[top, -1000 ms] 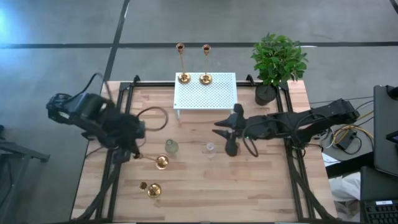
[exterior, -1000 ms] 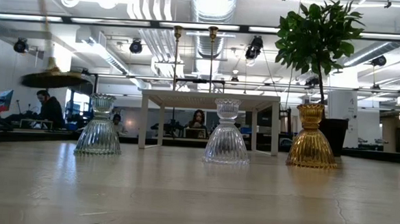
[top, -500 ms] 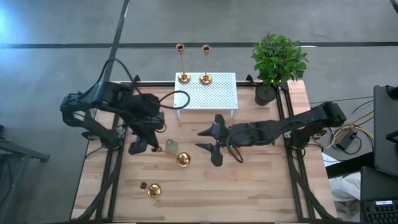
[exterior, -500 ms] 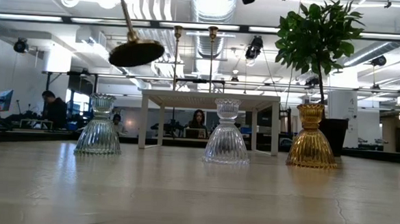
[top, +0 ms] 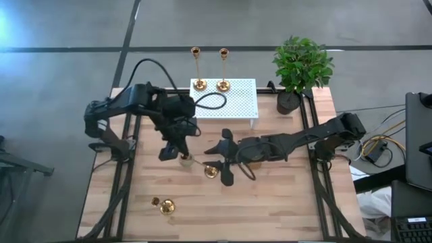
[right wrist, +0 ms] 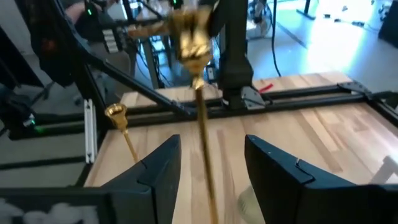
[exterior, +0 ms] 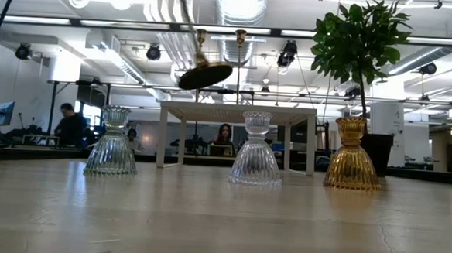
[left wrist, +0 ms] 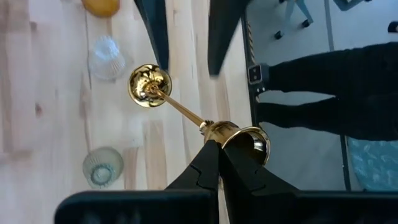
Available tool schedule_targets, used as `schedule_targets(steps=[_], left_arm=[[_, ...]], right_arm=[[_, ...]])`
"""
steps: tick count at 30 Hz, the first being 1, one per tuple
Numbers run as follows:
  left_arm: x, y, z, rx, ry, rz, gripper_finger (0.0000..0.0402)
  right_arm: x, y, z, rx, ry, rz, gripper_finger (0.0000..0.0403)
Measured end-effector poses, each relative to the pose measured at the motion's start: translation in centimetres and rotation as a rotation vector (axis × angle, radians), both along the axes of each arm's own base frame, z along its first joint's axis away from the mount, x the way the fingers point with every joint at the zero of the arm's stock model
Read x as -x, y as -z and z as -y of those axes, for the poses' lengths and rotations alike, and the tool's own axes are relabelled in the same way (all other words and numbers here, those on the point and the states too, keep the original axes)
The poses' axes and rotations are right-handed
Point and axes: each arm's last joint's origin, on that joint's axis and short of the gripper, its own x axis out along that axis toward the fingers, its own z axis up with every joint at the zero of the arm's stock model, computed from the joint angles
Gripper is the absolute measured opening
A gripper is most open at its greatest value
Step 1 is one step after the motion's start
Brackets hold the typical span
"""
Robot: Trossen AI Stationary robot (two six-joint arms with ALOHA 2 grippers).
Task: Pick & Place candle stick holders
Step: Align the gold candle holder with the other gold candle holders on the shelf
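Observation:
My left gripper (top: pixel 174 154) is shut on a gold candle stick holder (left wrist: pixel 180 111) over the middle of the table. The holder's round base (top: pixel 210 171) points toward my right gripper (top: pixel 217 164). That gripper is open, and its fingers stand on either side of the stem (right wrist: pixel 205 155) without touching it. Two more gold candle stick holders (top: pixel 198 67) (top: pixel 223 67) stand upright by their bases on the far edge of the white perforated stand (top: pixel 223 101). Another (top: pixel 164 205) stands upright on the table at the near left. My left gripper pinches the top of the stem, just under the small cup (left wrist: pixel 214 132), between its two fingers. The fingers slant down from the table's left and lie across the stem. The holder is lifted clear of the table and tilted, its base (exterior: pixel 205 75) away from the fingers.
Ribbed glass holders stand on the table: a greenish one (top: pixel 185 160) under my left gripper, a clear one (exterior: pixel 256 147) and an amber one (exterior: pixel 351 152). A potted plant (top: pixel 300 67) stands at the far right corner. People sit in the room beyond the table.
My left gripper has carried the candle stick holder from the table's left side toward the middle and a little toward the far edge, still clear of the table. My right gripper has moved toward the table's left, and its fingers now flank the stem.

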Motion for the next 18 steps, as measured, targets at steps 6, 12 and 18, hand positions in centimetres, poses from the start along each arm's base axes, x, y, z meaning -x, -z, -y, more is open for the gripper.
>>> schedule_targets(steps=[6,12,18], left_arm=[[-0.9,-0.7,-0.9,-0.005,0.006,0.051,0.0007],[-1.0,-0.9,-1.1,0.013,0.014,0.065,0.0007],[-1.1,-1.0,-1.1,0.014,0.014,0.066,0.0007]], right_arm=[[-0.9,0.1,-0.2,0.000,0.002,-0.022,0.0171],[-1.2,0.0,0.0,-0.001,0.013,-0.016,0.0158],[-1.3,0.0,0.3,-0.002,0.024,-0.023,0.0136]])
